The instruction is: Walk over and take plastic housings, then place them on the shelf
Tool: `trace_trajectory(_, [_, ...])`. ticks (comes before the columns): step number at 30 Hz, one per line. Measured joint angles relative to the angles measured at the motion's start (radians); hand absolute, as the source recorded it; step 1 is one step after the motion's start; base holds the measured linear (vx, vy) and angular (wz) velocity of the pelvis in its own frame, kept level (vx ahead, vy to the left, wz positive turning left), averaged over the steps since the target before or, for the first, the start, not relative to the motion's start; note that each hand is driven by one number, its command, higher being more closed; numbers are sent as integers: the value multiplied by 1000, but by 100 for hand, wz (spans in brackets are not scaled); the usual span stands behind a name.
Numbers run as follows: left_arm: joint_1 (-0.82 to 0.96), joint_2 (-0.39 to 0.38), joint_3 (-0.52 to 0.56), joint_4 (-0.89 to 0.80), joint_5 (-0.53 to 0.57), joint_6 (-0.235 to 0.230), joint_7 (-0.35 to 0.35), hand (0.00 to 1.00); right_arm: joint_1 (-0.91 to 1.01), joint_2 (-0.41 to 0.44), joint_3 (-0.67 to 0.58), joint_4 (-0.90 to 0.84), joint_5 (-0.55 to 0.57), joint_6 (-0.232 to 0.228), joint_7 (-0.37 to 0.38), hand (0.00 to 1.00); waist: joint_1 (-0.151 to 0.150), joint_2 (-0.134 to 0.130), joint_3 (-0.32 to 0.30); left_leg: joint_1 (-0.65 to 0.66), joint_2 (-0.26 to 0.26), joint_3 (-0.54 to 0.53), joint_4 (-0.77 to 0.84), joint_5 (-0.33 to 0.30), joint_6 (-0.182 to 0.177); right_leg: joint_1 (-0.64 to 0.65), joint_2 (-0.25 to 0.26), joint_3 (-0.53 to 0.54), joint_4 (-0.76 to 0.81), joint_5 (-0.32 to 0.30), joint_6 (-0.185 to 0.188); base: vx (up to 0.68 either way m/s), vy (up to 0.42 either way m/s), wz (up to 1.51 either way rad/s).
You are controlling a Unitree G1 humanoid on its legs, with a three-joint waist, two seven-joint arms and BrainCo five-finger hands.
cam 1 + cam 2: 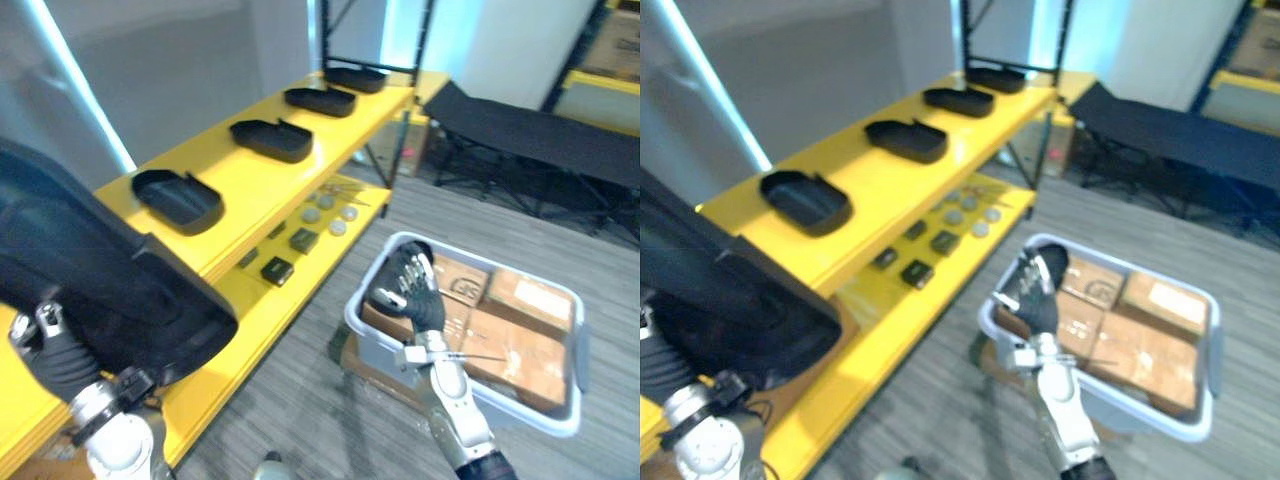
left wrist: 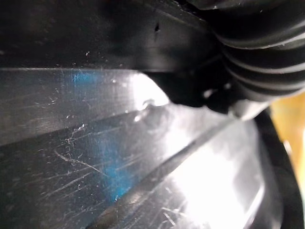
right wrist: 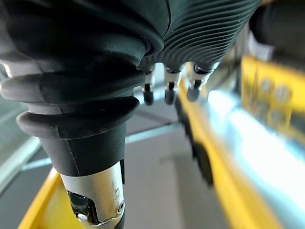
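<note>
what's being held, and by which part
Left hand carries a black plastic housing at its near lower edge; the grip is hidden. Right hand holds nothing.

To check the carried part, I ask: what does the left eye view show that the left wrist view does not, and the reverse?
Left eye view: a row of black housings on the yellow shelf, a grey bin of cardboard boxes, the right hand near it. Left wrist view: fine scratches on the carried housing, very close. Both: that carried housing by the left hand, plus some shelf yellow.
</note>
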Motion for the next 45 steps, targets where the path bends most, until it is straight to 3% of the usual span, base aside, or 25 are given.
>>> trace_trajectory(5, [66,-52,57,-9,10,-15,-7,100,-21,31,51,1,9,22,4,0,26,3,-4,-10,-29,-56,15,-10,15,53,-16,-75,0,-23,10,5,4,43])
trace_trajectory(10, [64,-60,76,-61,8,-58,-103,100,-23,29,46,1,-24,41,-39,0,31,3,-5,-56,-58,-126,14,18,22,103,-25,-204,13,-59,28,10,-22,74])
trace_trajectory(12, [63,-62,76,-79,8,-67,-138,100,-24,27,43,1,-54,49,-65,0,38,6,-3,-57,-63,-157,-2,35,15,100,-38,-219,75,-102,22,68,-18,53])
trace_trajectory(14, [56,-60,69,-79,6,-85,-158,100,-23,28,31,0,-62,51,-71,0,33,7,-3,-72,-66,-183,0,45,14,75,-52,-181,156,-159,-1,65,-17,57])
trace_trajectory(15, [32,-50,61,-79,5,-88,-178,100,-22,25,12,0,-62,51,-79,0,16,3,5,-77,-75,-217,-4,59,13,63,-51,-88,203,-203,-49,51,-17,89])
trace_trajectory(16, [17,-38,55,-79,4,-89,-190,100,-19,23,-4,-1,-62,52,-85,0,2,-5,12,-80,-84,-237,-5,69,15,62,-52,-32,228,-222,-60,0,-27,113])
trace_trajectory(17, [-12,-5,40,-79,4,-95,-207,100,-13,19,-38,-1,-62,52,-88,0,-9,-19,23,-83,-91,-264,-12,78,9,52,-56,39,269,-255,-53,-34,-66,79])
trace_trajectory(20, [-39,45,21,-74,4,-99,-215,100,-12,7,-78,-6,-61,52,-57,0,-9,-36,56,-91,-91,-263,-11,98,0,55,-51,61,281,-308,-4,-31,-108,30])
trace_trajectory(25, [-34,46,-18,-63,-34,-98,-219,100,34,-52,-132,-12,-76,52,27,0,-32,24,97,-103,-61,-170,0,136,20,72,-17,45,266,-303,6,-99,-28,16])
trace_trajectory(28, [-31,46,-31,-53,-34,-99,-226,100,68,-63,-134,-26,-78,50,51,0,-36,26,114,-107,-52,-93,5,148,39,70,-19,42,274,-313,9,-102,25,7])
trace_trajectory(31, [-21,46,-54,-52,-34,-100,-224,100,63,-57,-134,-48,-79,35,71,0,-37,15,140,-144,-56,-42,71,119,68,48,-43,48,314,-329,10,-67,66,0])
trace_trajectory(36, [-39,48,-38,-46,-32,-99,-226,100,23,-6,-135,-48,-80,21,61,0,-33,-22,178,-236,-81,45,283,7,89,60,-96,45,336,-348,31,10,134,11])
trace_trajectory(37, [-50,50,-37,-46,-32,-99,-230,100,23,9,-135,-48,-79,22,60,0,-31,-37,181,-248,-92,67,332,-26,111,76,-114,44,330,-356,24,119,191,14])
trace_trajectory(38, [-58,51,-37,-46,-31,-99,-232,100,24,24,-134,-48,-79,23,58,0,-27,-54,182,-250,-104,107,395,-79,143,103,-131,44,324,-368,-14,203,227,14])
trace_trajectory(39, [-67,48,-39,-36,-25,-97,-233,100,26,25,-136,-49,-79,22,57,0,-34,-42,179,-245,-109,108,424,-124,119,87,-154,65,435,-320,-82,204,213,19])
trace_trajectory(40, [-78,51,-40,-29,-23,-90,-233,100,32,29,-136,-49,-79,22,54,0,-35,-35,173,-244,-119,99,421,-130,128,47,-175,88,521,-279,-106,211,266,42])
trace_trajectory(41, [-94,68,-38,-29,-18,-82,-229,100,36,37,-135,-49,-85,22,49,0,-55,-43,161,-232,-131,90,389,-132,134,-45,-203,150,657,-171,-130,212,289,48])
trace_trajectory(42, [-112,103,-38,-27,-13,-75,-220,100,32,53,-140,-49,-122,19,44,0,-59,-42,164,-203,-134,76,347,-127,145,-112,-207,213,773,-136,-101,222,233,41])
trace_trajectory(43, [-124,115,-38,-25,-13,-67,-215,100,30,58,-147,-49,-131,19,44,0,-61,-44,163,-184,-137,64,327,-124,159,-137,-196,225,820,-176,-89,268,134,23])
trace_trajectory(45, [-160,126,-43,-23,-12,-53,-193,100,19,58,-177,-51,-168,8,48,0,-69,-35,164,-80,-136,43,239,-116,178,-179,-112,220,808,-310,-90,322,102,21])
